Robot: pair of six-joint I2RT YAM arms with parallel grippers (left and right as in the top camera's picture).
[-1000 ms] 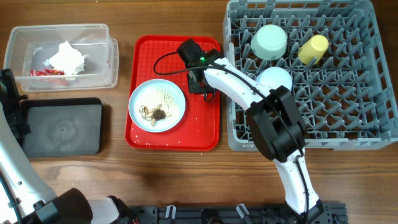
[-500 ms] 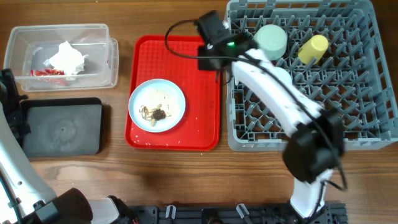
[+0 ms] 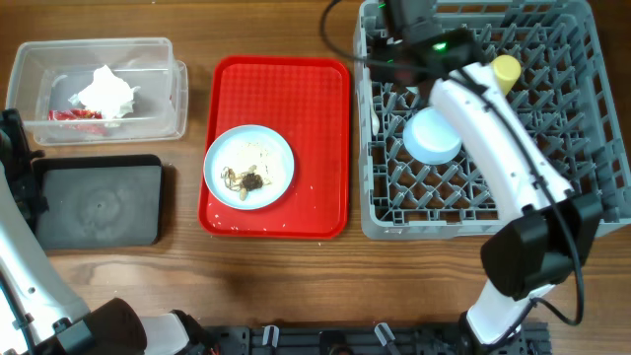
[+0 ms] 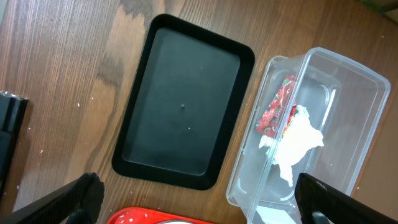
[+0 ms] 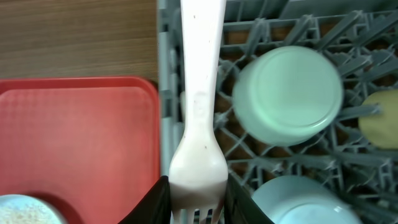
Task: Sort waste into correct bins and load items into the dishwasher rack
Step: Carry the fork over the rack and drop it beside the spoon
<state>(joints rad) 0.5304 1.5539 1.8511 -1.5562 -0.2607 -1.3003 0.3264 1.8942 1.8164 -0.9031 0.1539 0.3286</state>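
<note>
My right gripper (image 5: 196, 200) is shut on the head of the white fork (image 5: 198, 93), whose handle points away over the left wall of the grey dishwasher rack (image 3: 582, 148). In the overhead view this gripper (image 3: 386, 59) hangs at the rack's far left corner. A pale green bowl (image 5: 286, 96), a pale blue bowl (image 3: 434, 136) and a yellow cup (image 3: 505, 67) lie upturned in the rack. The pale blue plate (image 3: 248, 166) with brown scraps sits on the red tray (image 3: 325, 99). My left gripper (image 4: 202, 208) is open above the table, between the black tray (image 4: 183, 106) and the clear tub (image 4: 348, 81).
The clear tub (image 3: 158, 118) holds the white napkin (image 3: 104, 91) and the red wrapper (image 3: 74, 114). The black tray (image 3: 99, 202) lies in front of it. White crumbs dot the red tray. The left arm (image 3: 12, 148) stands at the table's left edge.
The right arm has swung from the red tray's far right part to over the rack's far left corner, with the fork held. The left arm has not moved.
</note>
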